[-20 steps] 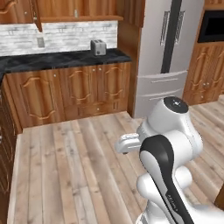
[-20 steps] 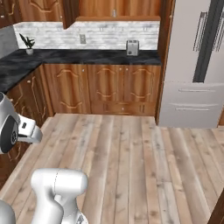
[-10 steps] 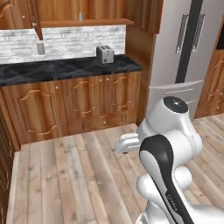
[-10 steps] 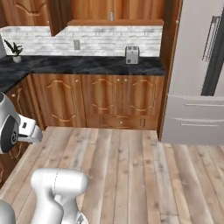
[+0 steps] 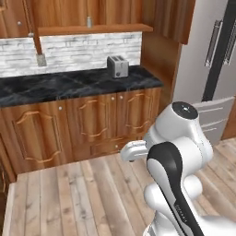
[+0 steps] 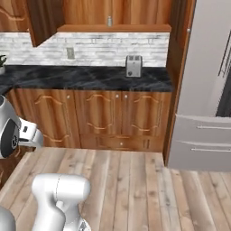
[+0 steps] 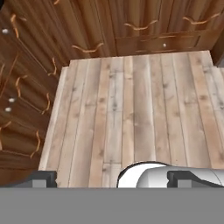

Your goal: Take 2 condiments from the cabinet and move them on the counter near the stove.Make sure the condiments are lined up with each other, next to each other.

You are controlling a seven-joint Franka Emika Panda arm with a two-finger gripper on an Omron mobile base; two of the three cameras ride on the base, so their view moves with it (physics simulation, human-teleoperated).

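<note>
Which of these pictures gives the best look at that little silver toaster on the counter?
The left base view: the toaster appears larger there, its side visible. The right base view shows it smaller, seen front-on. The hand view looks down at floor planks instead.

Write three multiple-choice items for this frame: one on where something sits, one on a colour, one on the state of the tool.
1. Where does the toaster stand?
A. on the floor
B. on the black counter
C. inside the fridge

2. What colour is the counter top?
A. black with pale veins
B. plain white
C. green

3. How are the fingers of the tool?
A. shut on a jar
B. shut on nothing
C. open, holding nothing

Answers:
1 B, both base views show it on the worktop below the open shelf.
2 A, the veined black slab lies atop the brown cabinets.
3 C, in the hand view the two tips stand wide apart over bare wooden floor.
</note>
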